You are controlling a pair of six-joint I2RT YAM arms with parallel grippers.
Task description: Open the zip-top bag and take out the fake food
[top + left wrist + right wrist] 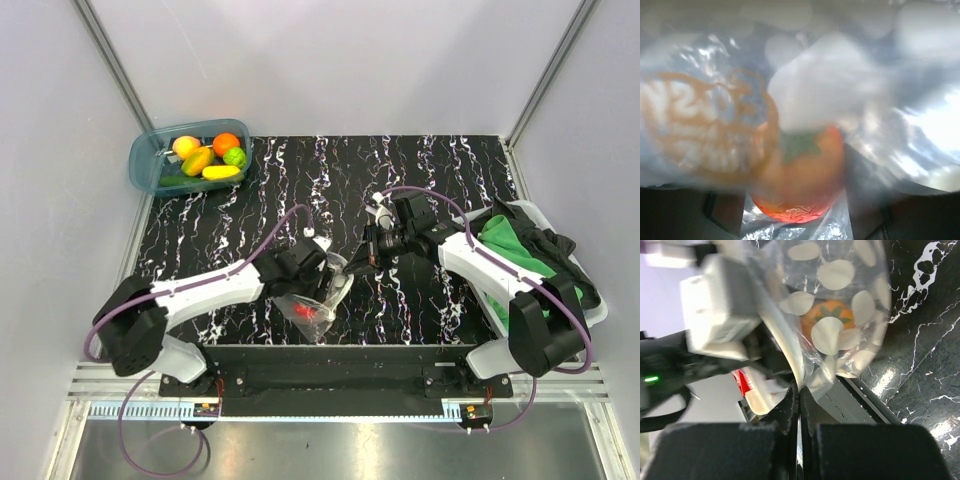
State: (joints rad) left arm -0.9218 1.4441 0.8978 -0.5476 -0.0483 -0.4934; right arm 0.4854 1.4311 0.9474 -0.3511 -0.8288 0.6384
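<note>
The zip-top bag, clear plastic with pale dots, is held by my right gripper above the near edge of the black marbled mat. Inside it sits one piece of fake food, an orange-red tomato with a green stem. My left gripper is inside the bag, closed around the tomato; in the left wrist view the tomato fills the gap between its dark fingers. My right gripper is shut, pinching a thin edge of the bag, with the tomato beyond it.
A blue translucent tub at the far left corner holds several fake fruits, among them an orange. A white basket with a green cloth stands at the right edge. Grey walls surround the table.
</note>
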